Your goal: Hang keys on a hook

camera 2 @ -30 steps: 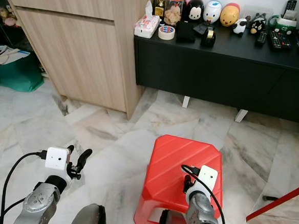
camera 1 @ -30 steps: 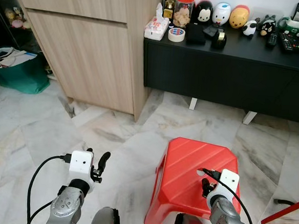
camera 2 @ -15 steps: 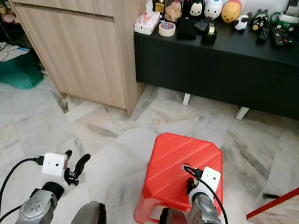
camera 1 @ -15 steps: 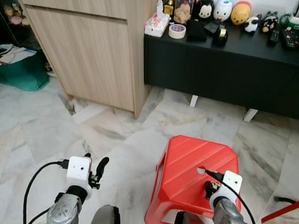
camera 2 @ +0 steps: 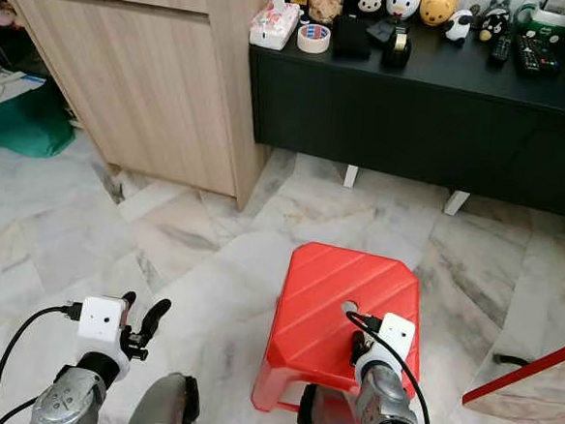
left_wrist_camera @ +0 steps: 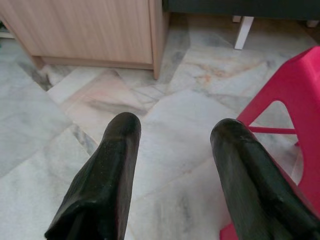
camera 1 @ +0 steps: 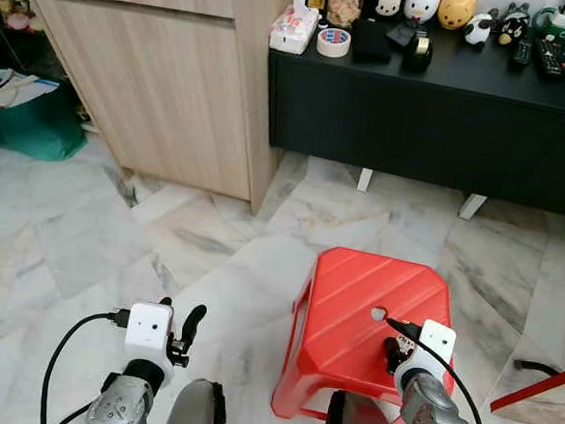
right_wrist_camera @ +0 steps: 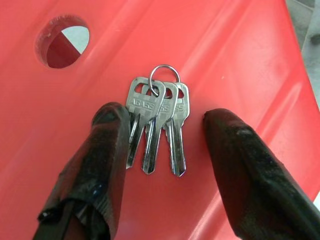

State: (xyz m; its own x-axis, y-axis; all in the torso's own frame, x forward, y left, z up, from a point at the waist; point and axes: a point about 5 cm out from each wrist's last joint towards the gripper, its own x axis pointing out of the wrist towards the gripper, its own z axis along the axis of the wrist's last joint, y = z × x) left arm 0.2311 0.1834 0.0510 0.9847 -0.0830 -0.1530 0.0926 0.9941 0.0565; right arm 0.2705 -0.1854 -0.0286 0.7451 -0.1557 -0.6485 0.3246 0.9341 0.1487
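Three silver keys on one ring point(right_wrist_camera: 157, 120) lie flat on the top of a red plastic stool point(camera 1: 354, 304), a short way from its round hole point(right_wrist_camera: 62, 40). My right gripper point(right_wrist_camera: 166, 116) is open just above them, with one black finger on each side of the bunch and neither touching it. In the left eye view that gripper point(camera 1: 392, 351) is low over the stool's near right part. My left gripper point(camera 1: 190, 320) is open and holds nothing, over the marble floor to the left of the stool.
A low black cabinet point(camera 1: 444, 117) along the far wall carries toys, a tape roll and a tissue pack. A wooden cupboard point(camera 1: 164, 97) stands to its left, with a green bag point(camera 1: 31, 127) beside it. A red-edged table corner point(camera 1: 541, 395) juts in at the right.
The whole picture has shifted a little as the camera moved. Both grippers keep about the same place relative to the stool, and both stay open.
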